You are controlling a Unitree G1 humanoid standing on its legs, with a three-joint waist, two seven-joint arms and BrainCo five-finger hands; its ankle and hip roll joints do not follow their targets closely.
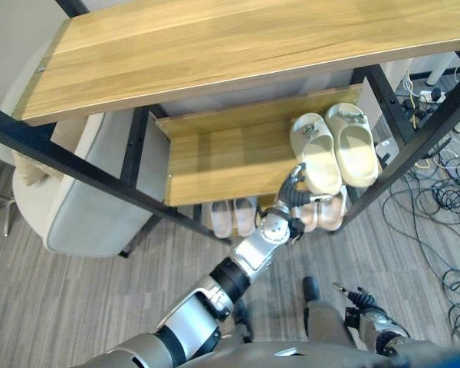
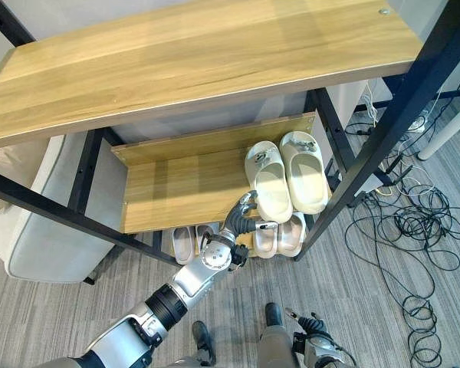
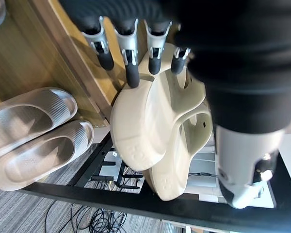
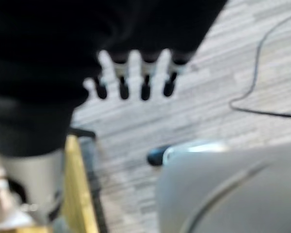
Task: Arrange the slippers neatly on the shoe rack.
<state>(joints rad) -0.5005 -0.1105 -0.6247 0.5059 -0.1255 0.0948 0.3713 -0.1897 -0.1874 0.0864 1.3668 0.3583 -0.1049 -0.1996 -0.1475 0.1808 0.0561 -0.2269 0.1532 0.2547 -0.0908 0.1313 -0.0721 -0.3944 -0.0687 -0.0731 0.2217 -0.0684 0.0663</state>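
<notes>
Left eye view shows the pair of cream foam clogs (image 1: pixel 336 150) already side by side at the right end of the wooden middle shelf (image 1: pixel 215 157), the left hand (image 1: pixel 290 198) with straight fingers touching the nearer clog's heel, so only nudging seems left.

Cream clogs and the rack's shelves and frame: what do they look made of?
Cream clogs: likely moulded foam or rubber, matte, one-piece with thick rounded edges and vent holes. Shelves: wood or wood-look laminate, visible grain, slight sheen. Frame: probably metal, black painted bars. The left hand reaches the nearer clog's heel.
</notes>
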